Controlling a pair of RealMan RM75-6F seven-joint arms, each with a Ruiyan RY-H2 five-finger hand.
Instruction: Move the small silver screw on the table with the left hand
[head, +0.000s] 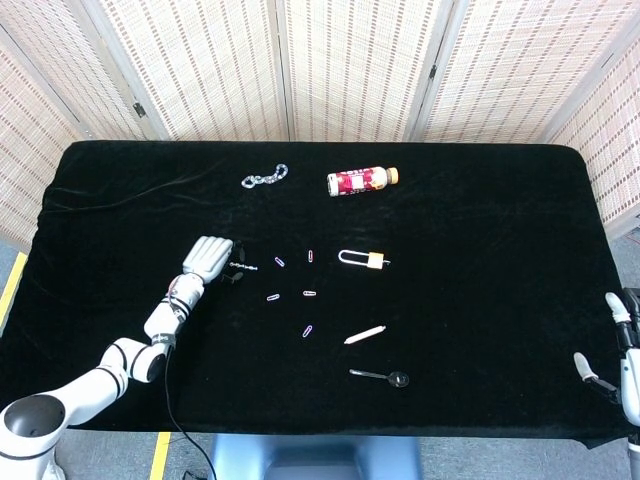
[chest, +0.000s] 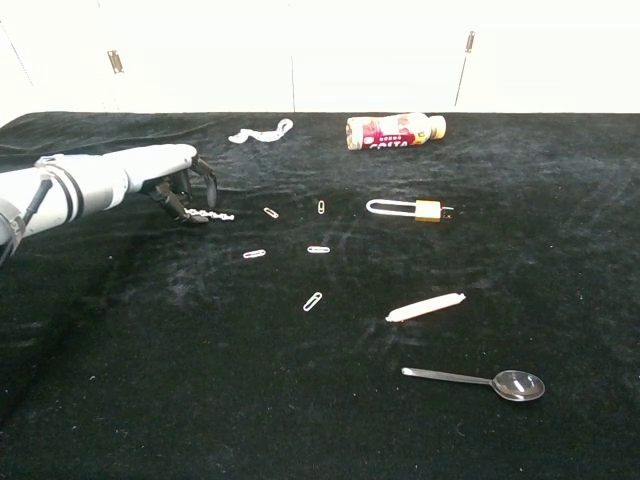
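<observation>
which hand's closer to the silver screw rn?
Left. The left hand has its fingers at the silver screw's near end; whether it grips is unclear. The right hand sits at the table's far right edge.

Black cloth table (head: 480, 200), silver screw (chest: 212, 214), red-patterned bottle (head: 361, 181) (orange cap), brass-bodied padlock (head: 365, 259).

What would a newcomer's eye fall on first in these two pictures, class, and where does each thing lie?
First the white left hand at the table's left, its dark fingers down on one end of the small silver screw. Next the red-labelled bottle lying on its side toward the back, with the brass padlock nearer the middle. Paper clips lie scattered between the screw and the padlock.
</observation>
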